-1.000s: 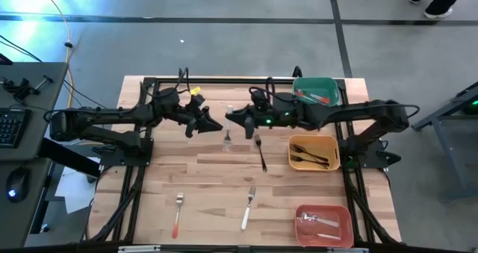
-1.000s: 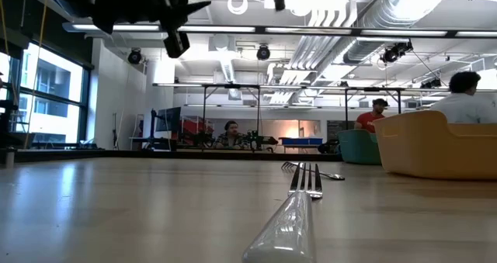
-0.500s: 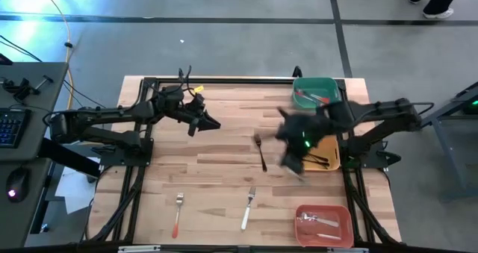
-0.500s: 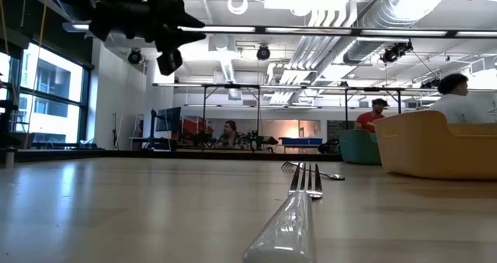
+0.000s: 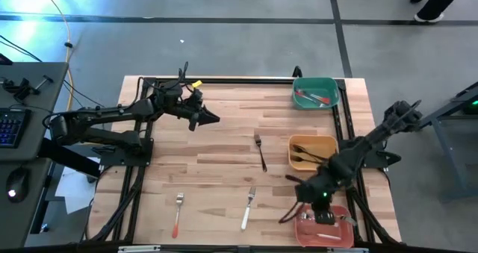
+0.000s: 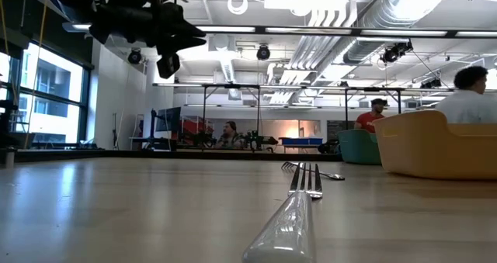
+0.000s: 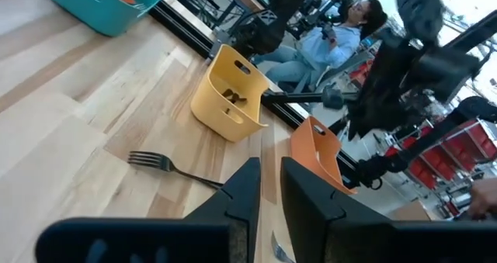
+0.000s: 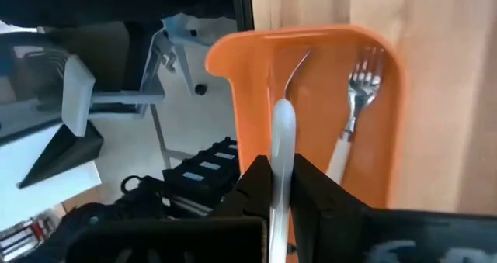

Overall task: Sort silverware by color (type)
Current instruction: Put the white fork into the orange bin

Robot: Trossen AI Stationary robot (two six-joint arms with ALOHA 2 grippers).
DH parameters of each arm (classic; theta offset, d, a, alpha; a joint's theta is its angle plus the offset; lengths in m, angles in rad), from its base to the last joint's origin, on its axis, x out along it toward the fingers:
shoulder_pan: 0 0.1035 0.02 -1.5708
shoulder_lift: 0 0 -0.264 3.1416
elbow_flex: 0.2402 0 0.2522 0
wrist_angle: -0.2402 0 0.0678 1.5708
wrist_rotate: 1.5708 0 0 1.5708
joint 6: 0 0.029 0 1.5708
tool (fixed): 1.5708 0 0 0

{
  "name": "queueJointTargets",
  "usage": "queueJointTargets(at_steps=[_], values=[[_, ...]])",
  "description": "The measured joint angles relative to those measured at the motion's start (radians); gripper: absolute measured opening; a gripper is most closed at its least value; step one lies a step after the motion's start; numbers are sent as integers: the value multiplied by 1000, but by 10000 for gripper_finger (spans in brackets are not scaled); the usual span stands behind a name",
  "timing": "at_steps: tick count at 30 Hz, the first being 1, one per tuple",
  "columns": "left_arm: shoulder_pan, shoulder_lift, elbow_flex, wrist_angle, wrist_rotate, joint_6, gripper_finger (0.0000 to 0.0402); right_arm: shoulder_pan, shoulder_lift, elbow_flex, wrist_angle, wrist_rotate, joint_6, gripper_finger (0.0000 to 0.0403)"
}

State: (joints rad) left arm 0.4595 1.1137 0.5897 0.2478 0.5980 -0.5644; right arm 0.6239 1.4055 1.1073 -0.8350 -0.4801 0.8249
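Delivery is underway: right end effector (image 5: 323,208), clenched on a white-handled fork (image 8: 281,158), hovers over the orange bin (image 8: 311,46) and next must release, while left end effector (image 5: 211,119), nearly closed and empty, waits above the desk (image 5: 216,156).

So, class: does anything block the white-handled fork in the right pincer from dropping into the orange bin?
Nothing visible does. The right pincer holds the white-handled fork directly over the open orange bin, where only two other white-handled utensils lie.
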Motion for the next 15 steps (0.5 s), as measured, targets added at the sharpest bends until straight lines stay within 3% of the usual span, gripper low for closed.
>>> queueJointTargets(at_steps=[6,15], values=[[12,0,0,-2,0,-10,34,50,1,-167,253,19,74,0],[12,0,0,-73,-34,-10,22,61,23,-268,406,75,22,1]])
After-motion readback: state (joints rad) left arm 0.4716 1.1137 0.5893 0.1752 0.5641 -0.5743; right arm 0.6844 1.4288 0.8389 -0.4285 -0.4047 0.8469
